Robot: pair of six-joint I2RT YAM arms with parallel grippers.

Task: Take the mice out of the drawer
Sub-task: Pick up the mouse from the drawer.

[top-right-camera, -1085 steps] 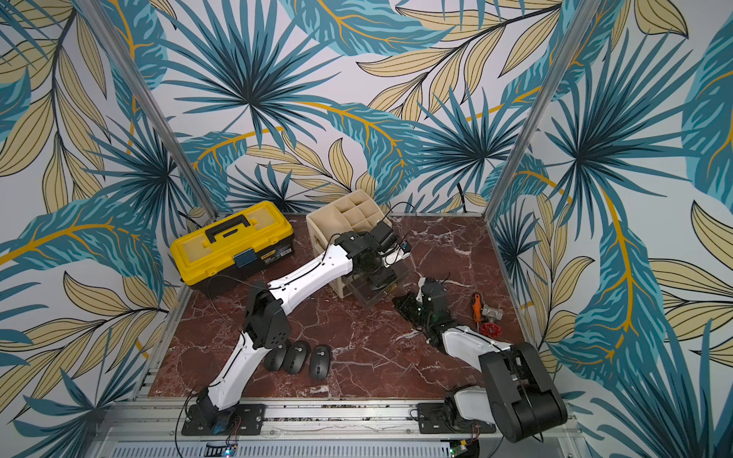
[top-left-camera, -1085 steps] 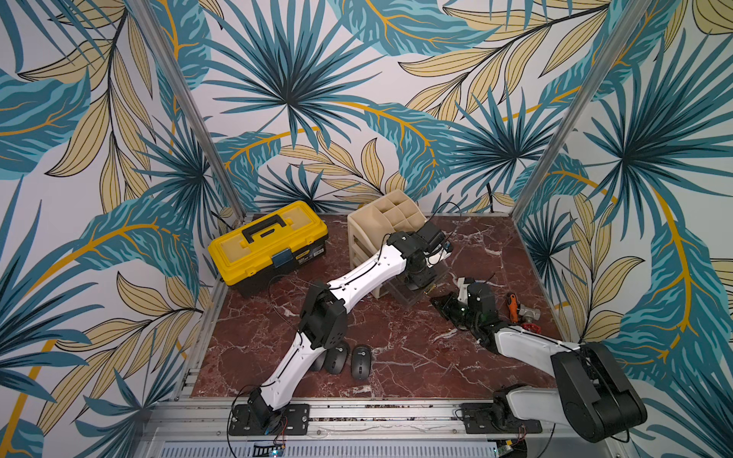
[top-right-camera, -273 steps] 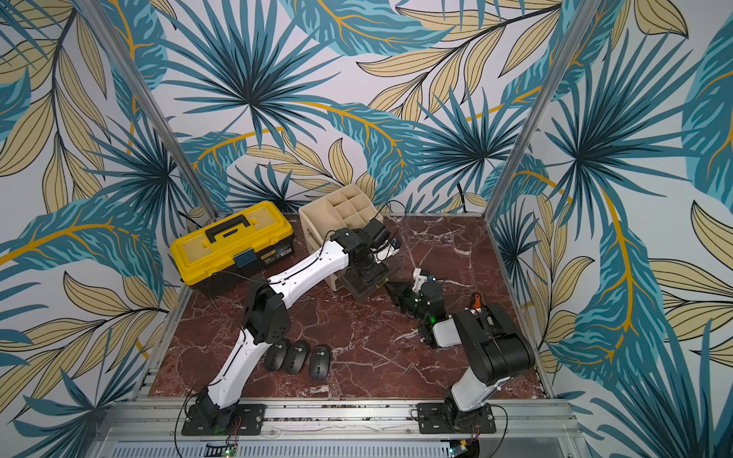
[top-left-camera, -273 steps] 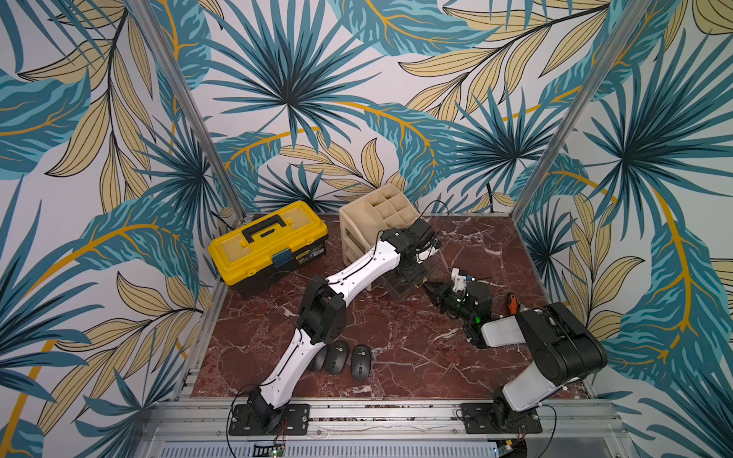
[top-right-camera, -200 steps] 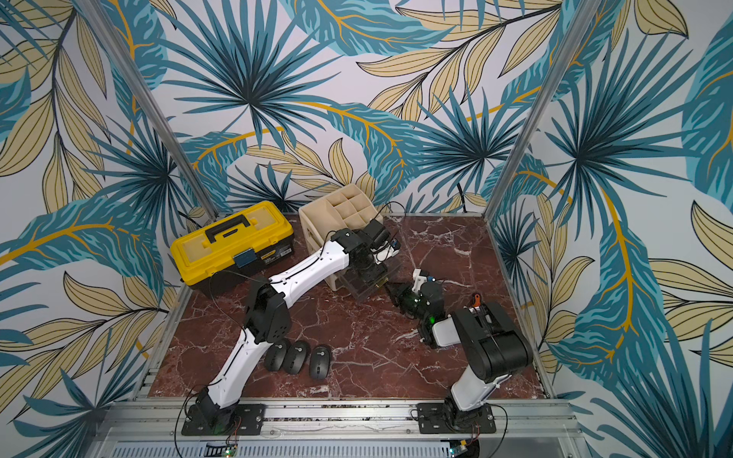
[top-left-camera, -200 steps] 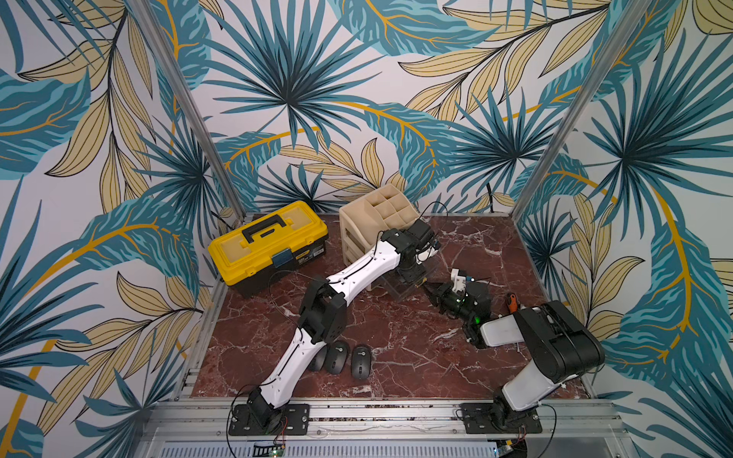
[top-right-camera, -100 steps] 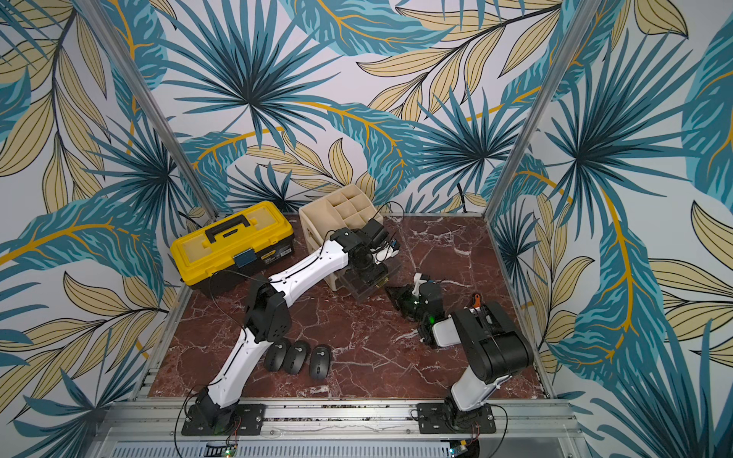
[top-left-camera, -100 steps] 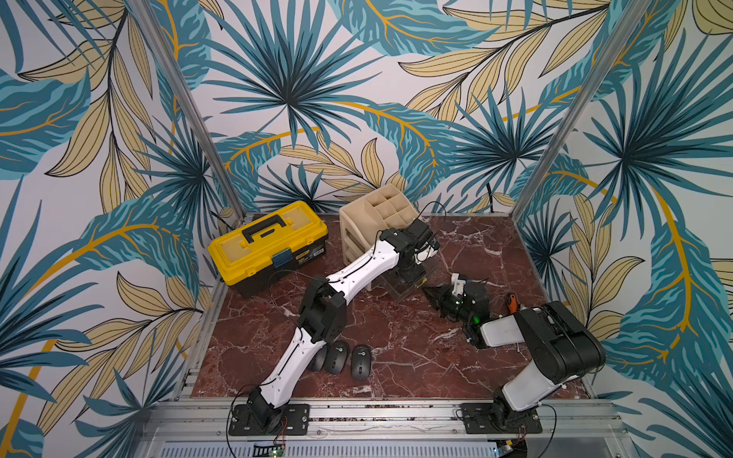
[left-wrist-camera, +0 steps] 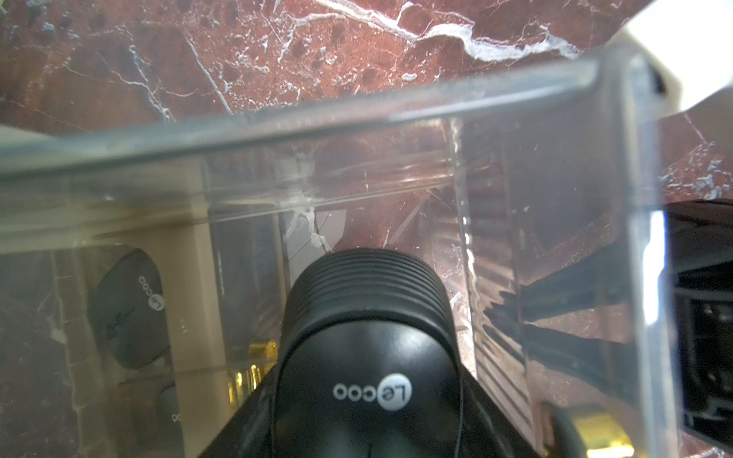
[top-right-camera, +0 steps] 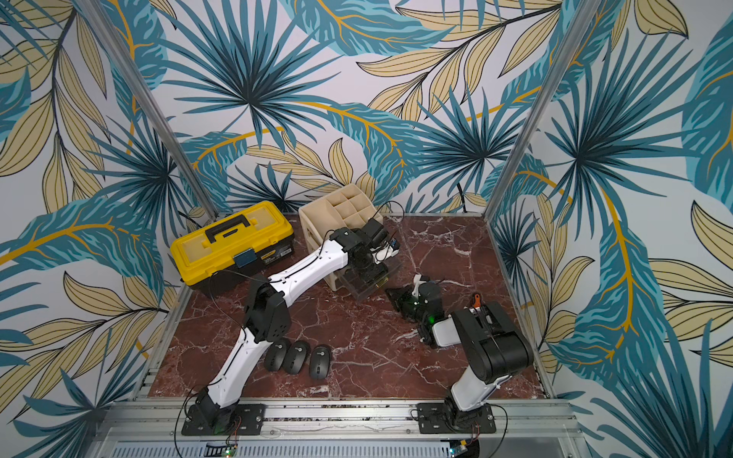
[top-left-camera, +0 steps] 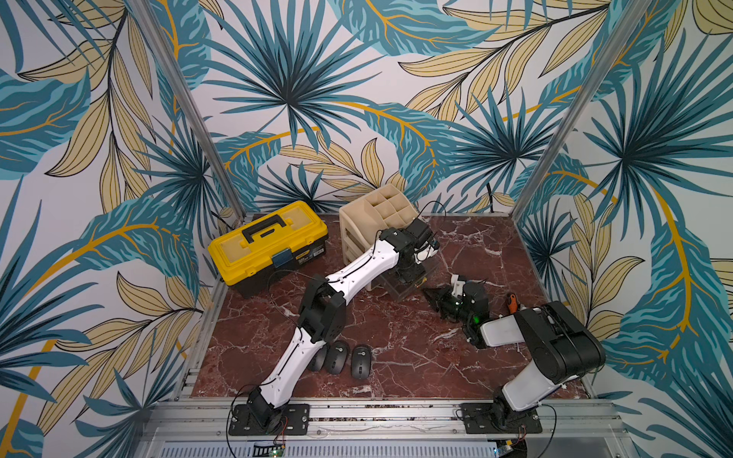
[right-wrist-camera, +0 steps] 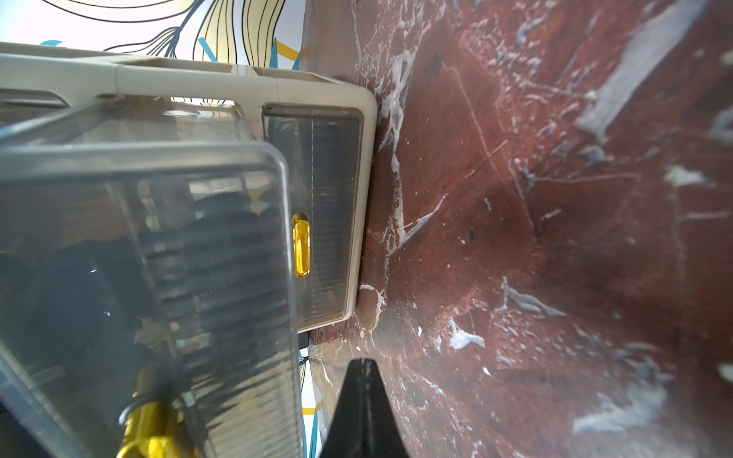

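Observation:
A clear drawer [top-left-camera: 414, 285] stands pulled out of the beige organizer [top-left-camera: 369, 214]. My left gripper [top-left-camera: 410, 271] reaches down into it. In the left wrist view this gripper [left-wrist-camera: 367, 408] is shut on a black mouse [left-wrist-camera: 365, 309] with a white logo, close to the drawer's wall [left-wrist-camera: 317, 119]. Another mouse [left-wrist-camera: 129, 309] shows dimly through the plastic. Three mice [top-left-camera: 336, 357] lie in a row near the table's front edge, seen in both top views [top-right-camera: 297, 357]. My right gripper [top-left-camera: 430, 295] is shut and empty, low on the table just off the drawer's front [right-wrist-camera: 158, 238]; its closed fingertips [right-wrist-camera: 363, 368] point past it.
A yellow toolbox [top-left-camera: 269, 246] sits at the back left beside the organizer. An orange-handled tool [top-left-camera: 511, 301] lies by the right arm. A lower drawer with a gold handle [right-wrist-camera: 301, 246] is closed. Aluminium posts and patterned walls enclose the table.
Over the last second almost nothing has moved. Since the oldest frames the right arm has folded upward near the drawer and the left gripper has sunk into the drawer.

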